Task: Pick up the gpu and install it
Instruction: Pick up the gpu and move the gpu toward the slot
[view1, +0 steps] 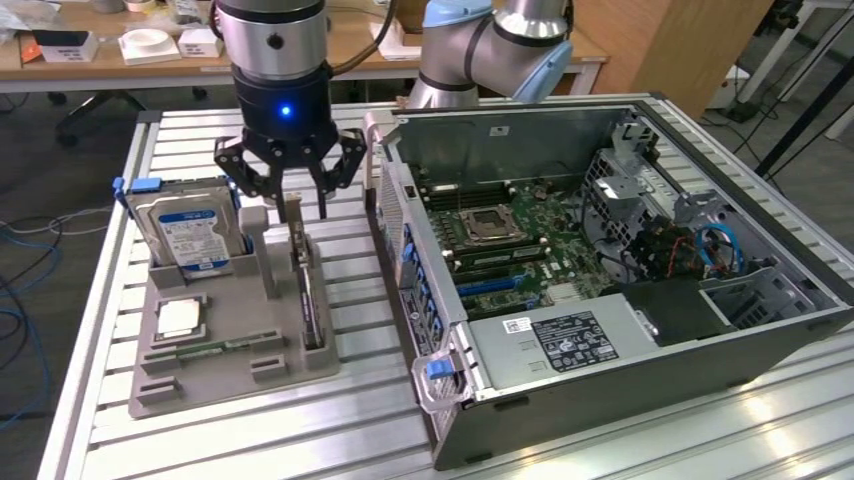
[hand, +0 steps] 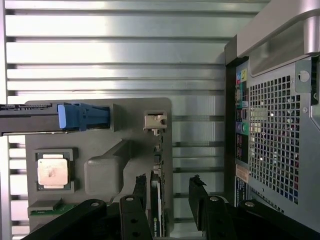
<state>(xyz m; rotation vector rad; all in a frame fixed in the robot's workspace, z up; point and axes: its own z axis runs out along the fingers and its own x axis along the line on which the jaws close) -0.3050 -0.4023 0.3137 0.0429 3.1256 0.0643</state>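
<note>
Aluminium slats make up the bench, which runs across a workshop floor with loose cables at the far left of the exterior view. A wooden desk with white boxes lines the upper left. On the bench's left half sits a grey holder tray. A hard drive with a blue-and-white label stands upright at the tray's upper left corner. Below it a processor chip lies flat, and a memory stick lies just under that. The gpu stands on edge in a slot along the tray's right side. The jaws, hanging from the robot arm, are spread wide and straddle the card's far end. In the wrist view a gap shows on each side of the gpu. To the right an open computer case lies on its side, with the motherboard and power supply exposed.
</note>
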